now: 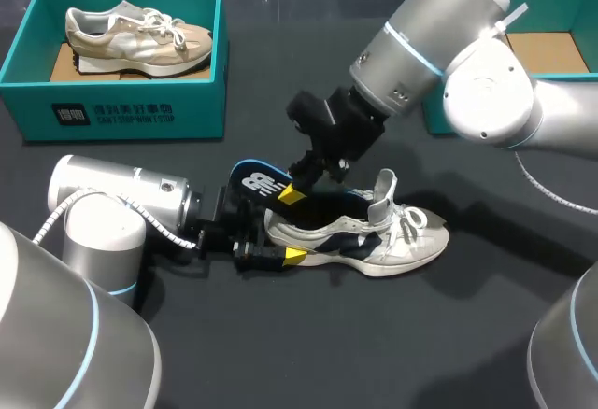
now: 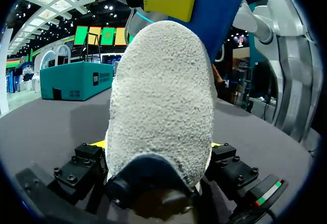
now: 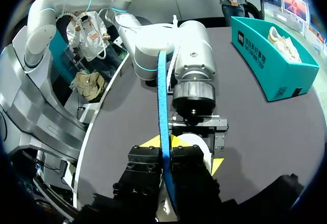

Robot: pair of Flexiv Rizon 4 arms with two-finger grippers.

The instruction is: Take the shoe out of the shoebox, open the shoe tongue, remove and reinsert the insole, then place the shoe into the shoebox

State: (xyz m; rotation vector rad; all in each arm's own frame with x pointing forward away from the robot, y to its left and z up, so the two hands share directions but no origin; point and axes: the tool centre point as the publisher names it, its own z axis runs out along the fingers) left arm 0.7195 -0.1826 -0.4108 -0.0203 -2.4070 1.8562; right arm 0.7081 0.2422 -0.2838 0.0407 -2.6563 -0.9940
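A white and navy shoe (image 1: 392, 238) sits upright on the dark table, toe to the right. My left gripper (image 1: 280, 233) reaches in from the left, its fingers set wide and pressed on both sides of the heel. In the left wrist view the pale heel (image 2: 161, 96) fills the space between them. My right gripper (image 1: 297, 185) comes down from the upper right and is shut on the blue insole (image 1: 252, 183), which sticks up out of the shoe at the heel. From the right wrist the insole (image 3: 162, 106) shows edge-on between the closed fingers.
A teal shoebox (image 1: 112, 110) at the back left holds a beige and white shoe (image 1: 140, 35). A second teal box (image 1: 537, 54) stands at the back right, partly behind my right arm. Bare table lies in front of the shoe.
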